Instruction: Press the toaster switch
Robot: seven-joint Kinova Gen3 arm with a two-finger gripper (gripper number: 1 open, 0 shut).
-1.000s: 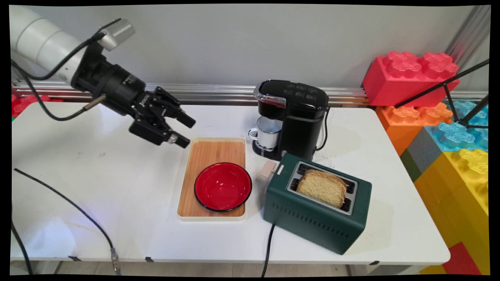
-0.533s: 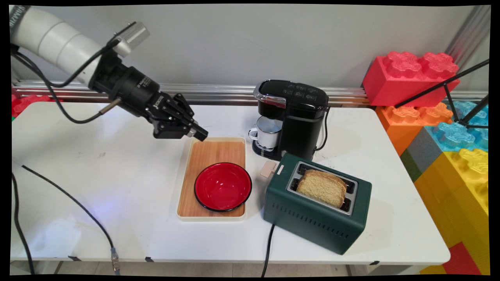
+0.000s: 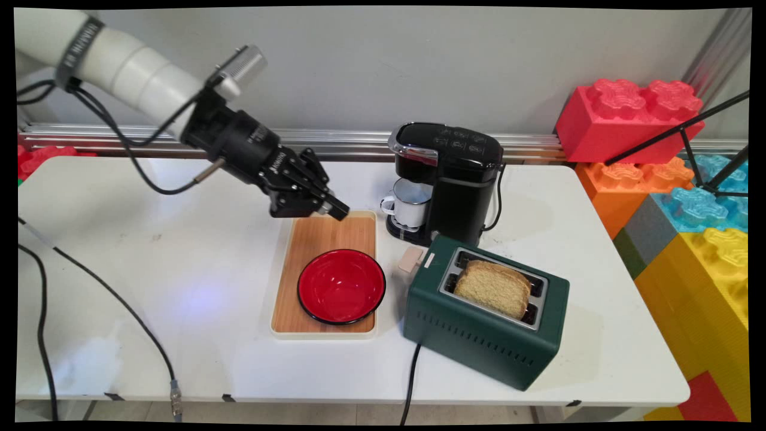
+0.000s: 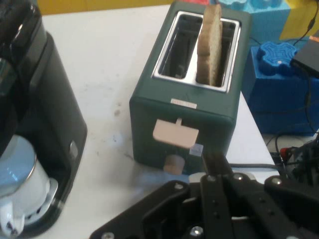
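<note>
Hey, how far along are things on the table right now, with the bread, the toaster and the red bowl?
Done: a bread slice stands in the green toaster, and a white mug sits under the coffee maker. In hand: nothing; the gripper hovers over the wooden tray's far edge, facing the toaster. Untouched: the red bowl on the tray is empty.

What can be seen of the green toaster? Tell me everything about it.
The toaster is a dark green, boxy two-slot unit with a silvery top plate and a row of vent slits along its side. One slice of bread stands in one slot; the other slot is empty. A beige lever and a round knob sit on its end face. It stands angled on the white table, a black cord running off the near edge.
</note>
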